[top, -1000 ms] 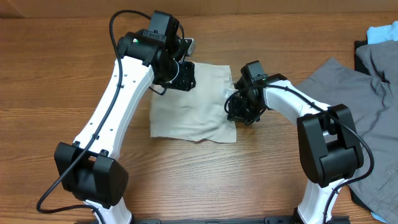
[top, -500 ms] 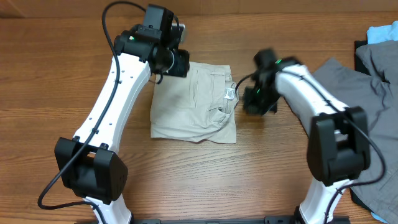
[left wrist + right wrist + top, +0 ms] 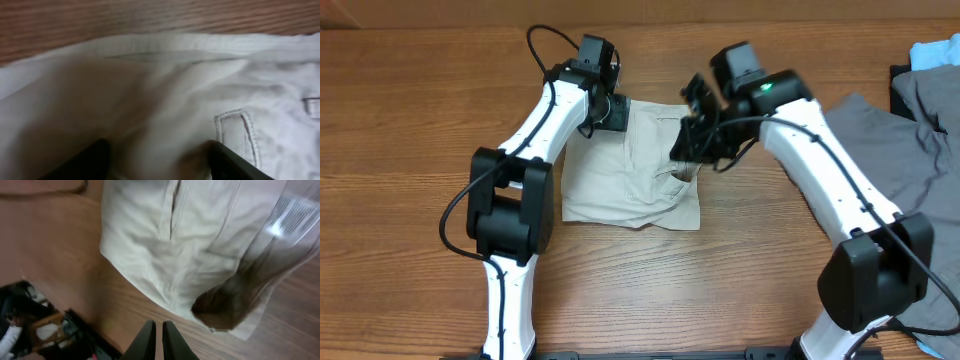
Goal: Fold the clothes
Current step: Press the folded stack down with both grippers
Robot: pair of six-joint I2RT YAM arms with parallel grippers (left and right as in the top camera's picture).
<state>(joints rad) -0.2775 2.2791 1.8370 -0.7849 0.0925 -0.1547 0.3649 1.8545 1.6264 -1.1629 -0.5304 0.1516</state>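
— Both arms have shifted: my right claw (image 3: 158,325) is back over the right edge of the shorts (image 3: 620,180), and my left claw (image 3: 157,145) has spread wide at their far-left corner.
— Holding anything?
— No. Left stands open over the cloth; right is pinched closed and empty. Shorts lie mid-desk (image 3: 420,120), near-right corner rumpled.
— Then I'd open the right first, go in low at that rumpled edge, catch both layers, and pull flat before folding across.

Blurry white tag (image 3: 289,216) on shorts (image 3: 150,240)
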